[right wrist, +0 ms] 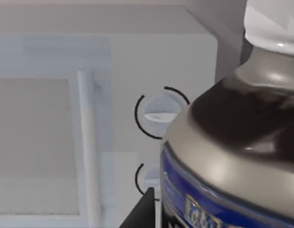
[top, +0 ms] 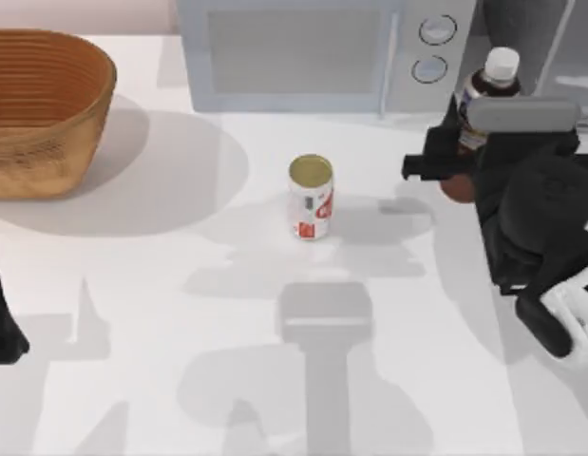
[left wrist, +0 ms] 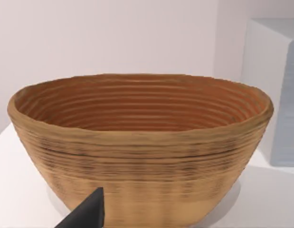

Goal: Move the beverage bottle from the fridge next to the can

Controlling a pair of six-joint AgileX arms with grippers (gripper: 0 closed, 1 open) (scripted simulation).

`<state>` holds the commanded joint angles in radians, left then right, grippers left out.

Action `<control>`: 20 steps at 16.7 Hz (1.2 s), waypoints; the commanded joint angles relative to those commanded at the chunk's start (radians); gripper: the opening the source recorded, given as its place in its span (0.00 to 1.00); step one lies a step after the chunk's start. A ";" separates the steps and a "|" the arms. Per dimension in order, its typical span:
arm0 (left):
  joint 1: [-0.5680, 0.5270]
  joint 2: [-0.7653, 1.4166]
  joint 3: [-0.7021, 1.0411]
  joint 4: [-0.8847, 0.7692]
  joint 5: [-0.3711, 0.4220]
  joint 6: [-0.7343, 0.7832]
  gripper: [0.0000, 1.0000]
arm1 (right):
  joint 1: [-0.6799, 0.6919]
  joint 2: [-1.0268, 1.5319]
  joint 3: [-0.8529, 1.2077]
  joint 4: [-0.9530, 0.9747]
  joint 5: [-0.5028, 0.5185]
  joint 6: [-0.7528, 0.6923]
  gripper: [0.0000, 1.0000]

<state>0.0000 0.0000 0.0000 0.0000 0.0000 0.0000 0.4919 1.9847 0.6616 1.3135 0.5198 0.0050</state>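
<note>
The beverage bottle (top: pixel 491 84), reddish-brown with a white cap and a blue label band, stands at the table's right, in front of the grey fridge (top: pixel 559 43). My right gripper (top: pixel 462 163) is shut on its lower body. In the right wrist view the bottle (right wrist: pixel 232 156) is very close, with one dark finger (right wrist: pixel 143 213) beside it. The small white can (top: pixel 311 198) with red markings and a gold top stands upright mid-table, well to the left of the bottle. My left arm (top: pixel 3 323) is parked at the table's left edge.
A white microwave (top: pixel 303 52) with two round dials (top: pixel 434 47) stands at the back, left of the fridge. A large woven basket (top: pixel 42 109) sits at the back left, and the same basket (left wrist: pixel 137 142) is close in the left wrist view. Open tabletop lies around the can.
</note>
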 joint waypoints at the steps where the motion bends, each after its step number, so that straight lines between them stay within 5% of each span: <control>1: 0.000 0.000 0.000 0.000 0.000 0.000 1.00 | 0.030 0.004 -0.005 0.010 0.030 -0.001 0.00; 13: 0.000 0.000 0.000 0.000 0.000 0.000 1.00 | 0.057 0.007 -0.010 0.019 0.056 -0.002 0.00; 20: 0.000 0.000 0.000 0.000 0.000 0.000 1.00 | 0.057 0.007 -0.010 0.019 0.056 -0.002 0.53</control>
<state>0.0000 0.0000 0.0000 0.0000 0.0000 0.0000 0.5484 1.9913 0.6515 1.3320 0.5757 0.0034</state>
